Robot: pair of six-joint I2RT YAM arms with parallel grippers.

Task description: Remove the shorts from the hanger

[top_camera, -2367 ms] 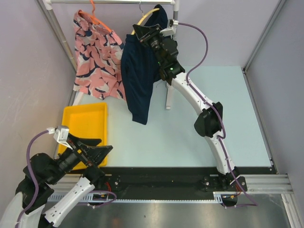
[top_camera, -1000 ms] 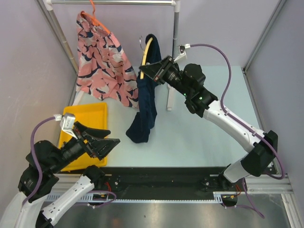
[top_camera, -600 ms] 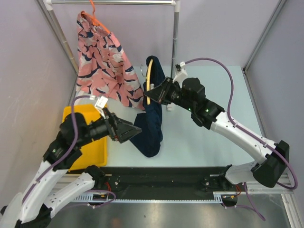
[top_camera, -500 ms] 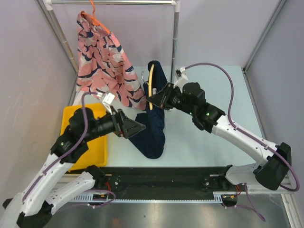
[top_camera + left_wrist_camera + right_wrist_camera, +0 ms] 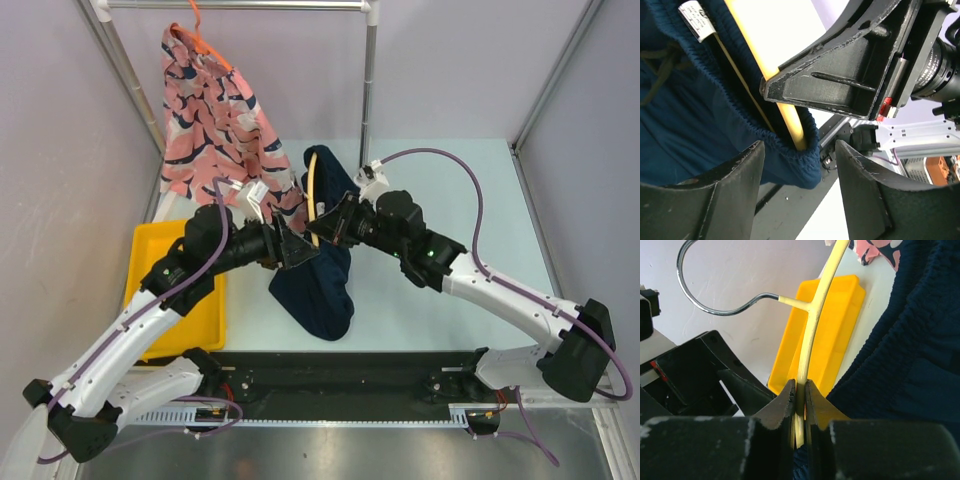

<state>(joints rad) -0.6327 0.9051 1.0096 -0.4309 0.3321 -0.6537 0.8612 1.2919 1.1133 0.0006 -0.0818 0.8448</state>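
The navy shorts (image 5: pixel 322 285) hang from a yellow hanger (image 5: pixel 311 185) held low over the table. My right gripper (image 5: pixel 320 228) is shut on the hanger's yellow bar (image 5: pixel 801 390), just below its metal hook (image 5: pixel 715 307). My left gripper (image 5: pixel 303 254) is open, and the navy waistband (image 5: pixel 792 162) with the hanger's end (image 5: pixel 787 120) inside it sits between its fingertips (image 5: pixel 737 175), not pinched. Across from it, the right gripper's fingers (image 5: pixel 840 75) face the left ones closely. The pink printed shorts (image 5: pixel 215 135) hang on an orange hanger (image 5: pixel 200 35) from the rail.
A yellow bin (image 5: pixel 208 318) lies on the table at the left, partly under my left arm. The rack's rail (image 5: pixel 230 5) runs across the back, with one post (image 5: pixel 369 75) standing behind the hanger. Walls close in on both sides.
The right gripper has carried the hanger with the navy shorts off the rail and down. The left arm swung from the bin to the waistband, its jaws narrowing.
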